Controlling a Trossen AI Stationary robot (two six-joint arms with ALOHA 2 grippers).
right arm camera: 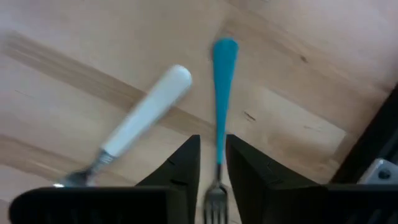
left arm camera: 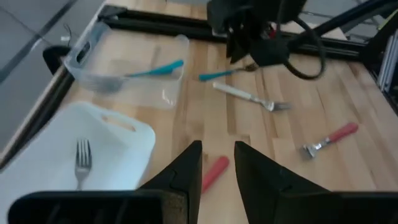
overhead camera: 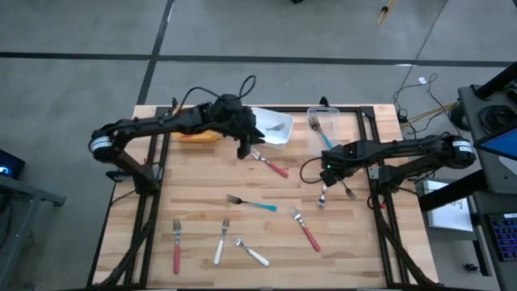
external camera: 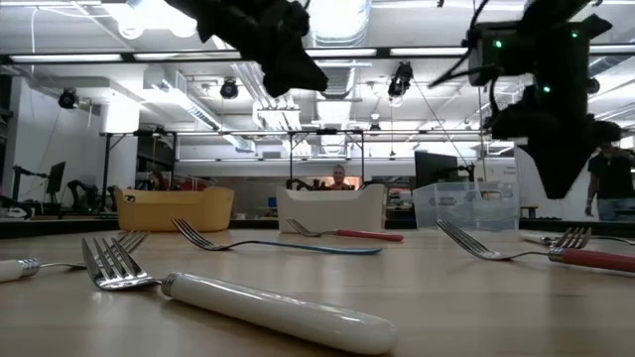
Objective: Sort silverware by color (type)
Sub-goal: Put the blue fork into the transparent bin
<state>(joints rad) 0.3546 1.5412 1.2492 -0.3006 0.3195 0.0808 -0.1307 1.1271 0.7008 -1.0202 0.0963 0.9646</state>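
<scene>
My left gripper (overhead camera: 245, 150) hovers open beside the white bin (overhead camera: 279, 137). In the left wrist view its fingers (left arm camera: 217, 177) frame the handle of a red fork (left arm camera: 214, 172) that lies flat on the table (overhead camera: 271, 166). My right gripper (overhead camera: 327, 176) is open low over a teal fork (right arm camera: 224, 93). One finger stands on each side of the fork's thin neck (right arm camera: 219, 163) without touching it. A white fork (right arm camera: 149, 112) lies beside the teal one. Both rest flat on the wood. More forks lie toward the near edge: teal (overhead camera: 254, 204), red (overhead camera: 307, 235), red (overhead camera: 176, 247), white (overhead camera: 220, 243) and white (overhead camera: 254, 255).
Three bins stand along the far edge: orange (overhead camera: 198, 136), white holding one fork (left arm camera: 81, 163), and clear (overhead camera: 323, 121) holding a teal fork (left arm camera: 149, 70). Black frame rails run down both table sides. A person shows far behind (external camera: 605, 188).
</scene>
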